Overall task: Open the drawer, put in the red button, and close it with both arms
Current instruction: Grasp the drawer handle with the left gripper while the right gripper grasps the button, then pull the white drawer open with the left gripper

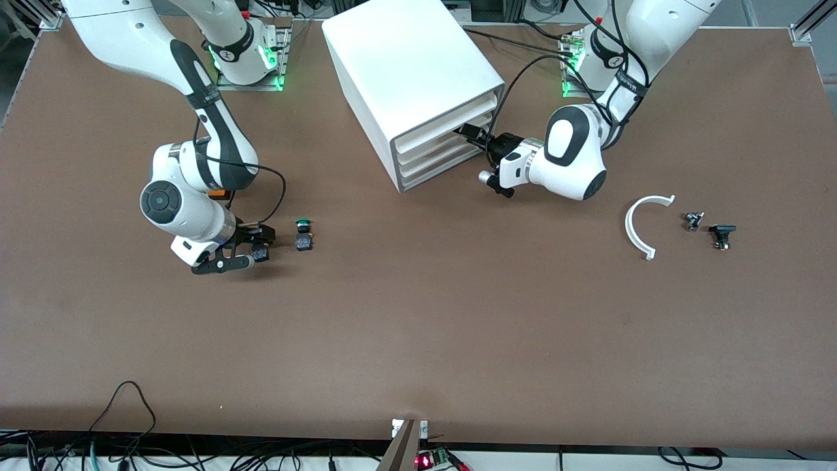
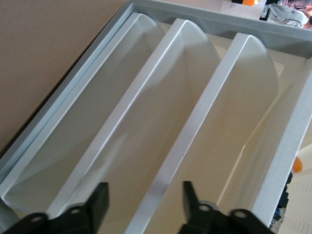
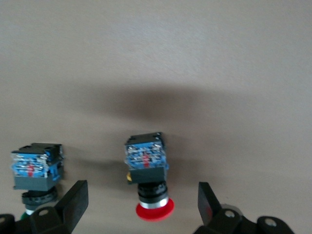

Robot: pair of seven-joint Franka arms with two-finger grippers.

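The left hand (image 1: 472, 133) is at the cabinet (image 1: 409, 78) front, its fingers (image 2: 100, 200) apart on either side of the top drawer's sloped lip; whether the pads already touch the lip cannot be told. All 3 drawers look shut.

The right hand (image 1: 252, 245) sits low over the tabletop (image 1: 418, 340) toward the right arm's end, fingers spread wide with nothing held. The red button (image 3: 148, 187) lies on its side between them, red cap pointing toward the wrist. Just beside it lies the green button (image 1: 303, 226), well apart from the cabinet.

Risks, as I judge them:
- The lip is thin and sloped, so a shallow bite could slip off when the left arm pulls, leaving the drawer shut.
- A pull off the drawer's line may drag the light cabinet across the tabletop instead of sliding the drawer.
- The red button is small and its cap is round; fingers closing on the cap could squirt it out or roll it into the green one.
- The 2 switches are alike in body, so a drift sideways would catch the wrong one.

No brand or readable writing shows; the switch bodies carry blue and red markings too small to read.
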